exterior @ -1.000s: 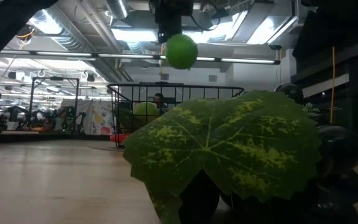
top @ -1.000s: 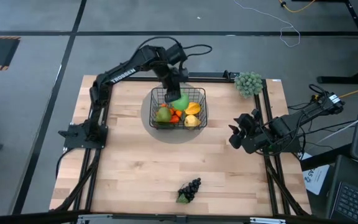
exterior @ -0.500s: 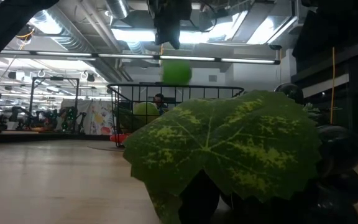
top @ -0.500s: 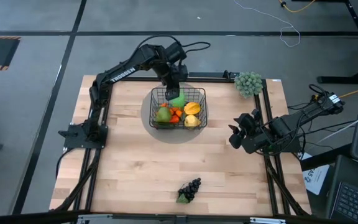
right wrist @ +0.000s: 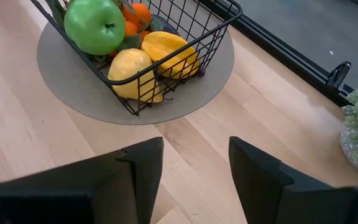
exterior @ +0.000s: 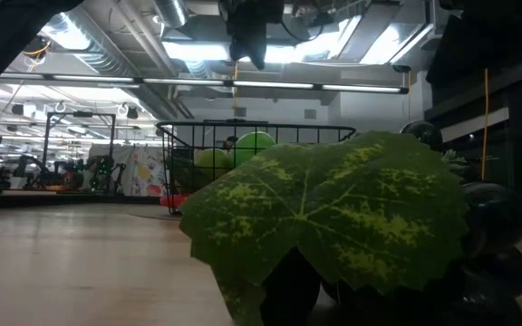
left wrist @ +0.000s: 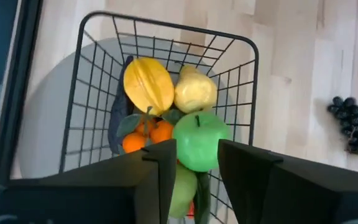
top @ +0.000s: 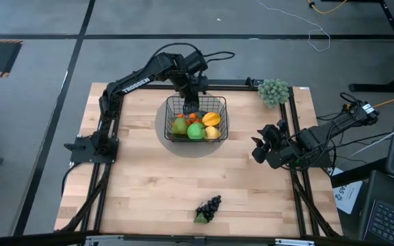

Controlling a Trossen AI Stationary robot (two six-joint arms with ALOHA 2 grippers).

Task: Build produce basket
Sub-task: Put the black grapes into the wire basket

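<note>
Left pincer (left wrist: pixel 194 167) (empty) above basket (left wrist: pixel 241 71)

Overhead, table-level, two wrist views

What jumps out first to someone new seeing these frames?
The black wire basket on a grey disc at the table's far middle, with a bright green apple lying on top of the fruit. The left gripper hangs open above it. Dark grapes lie alone by the near edge.
</note>
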